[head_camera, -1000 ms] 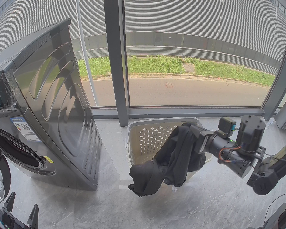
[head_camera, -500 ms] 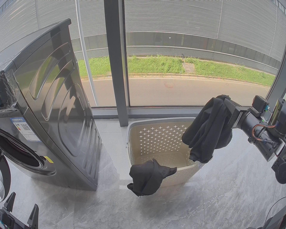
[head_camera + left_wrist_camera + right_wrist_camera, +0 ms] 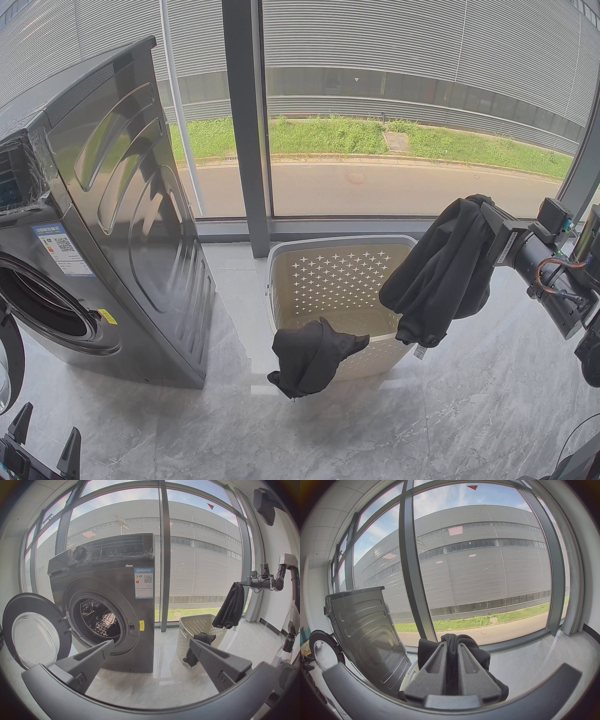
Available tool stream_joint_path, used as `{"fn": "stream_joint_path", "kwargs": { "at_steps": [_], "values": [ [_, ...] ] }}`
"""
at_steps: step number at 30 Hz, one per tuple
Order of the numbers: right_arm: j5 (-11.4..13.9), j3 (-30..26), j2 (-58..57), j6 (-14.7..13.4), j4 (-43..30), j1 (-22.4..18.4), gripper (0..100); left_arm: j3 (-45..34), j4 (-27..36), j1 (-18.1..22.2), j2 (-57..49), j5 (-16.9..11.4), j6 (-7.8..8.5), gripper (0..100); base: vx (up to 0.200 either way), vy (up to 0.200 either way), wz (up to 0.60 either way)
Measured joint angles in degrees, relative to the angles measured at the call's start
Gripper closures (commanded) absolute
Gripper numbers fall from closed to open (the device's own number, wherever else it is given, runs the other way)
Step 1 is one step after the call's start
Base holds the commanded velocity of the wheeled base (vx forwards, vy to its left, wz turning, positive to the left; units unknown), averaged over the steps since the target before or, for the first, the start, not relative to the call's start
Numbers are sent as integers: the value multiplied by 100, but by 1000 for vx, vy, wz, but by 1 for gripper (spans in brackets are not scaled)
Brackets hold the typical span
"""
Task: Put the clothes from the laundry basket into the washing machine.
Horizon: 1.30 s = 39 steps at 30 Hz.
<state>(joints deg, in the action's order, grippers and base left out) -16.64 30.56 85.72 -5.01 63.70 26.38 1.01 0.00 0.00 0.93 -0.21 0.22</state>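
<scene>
One garment (image 3: 445, 275) in right jaws, labelled washer (image 3: 125, 206)

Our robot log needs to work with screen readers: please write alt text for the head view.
The right gripper holds a black garment up, clear of a white laundry basket with a second black garment hanging over its front rim. An open grey washing machine stands on the left.

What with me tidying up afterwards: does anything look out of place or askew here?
One dark garment droops over the basket's front rim, half outside, so it could slip out. The other garment hangs from the right gripper, above the basket's right side. Nothing else stands out.
</scene>
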Motion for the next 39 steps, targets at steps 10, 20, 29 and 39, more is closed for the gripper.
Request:
{"fn": "stream_joint_path", "kwargs": {
  "at_steps": [10,20,29,39],
  "values": [
    [41,-59,-12,-29,10,24,100,0,0,0,0,7,-71,0,0,200,0],
    [101,-74,-12,-34,13,55,100,0,0,0,0,11,-79,0,0,200,0],
    [102,-77,-12,-35,18,107,100,0,0,0,0,7,-76,0,0,200,0],
    [107,-105,7,-45,18,222,100,0,0,0,0,5,-88,0,0,200,0]
  ]
}}
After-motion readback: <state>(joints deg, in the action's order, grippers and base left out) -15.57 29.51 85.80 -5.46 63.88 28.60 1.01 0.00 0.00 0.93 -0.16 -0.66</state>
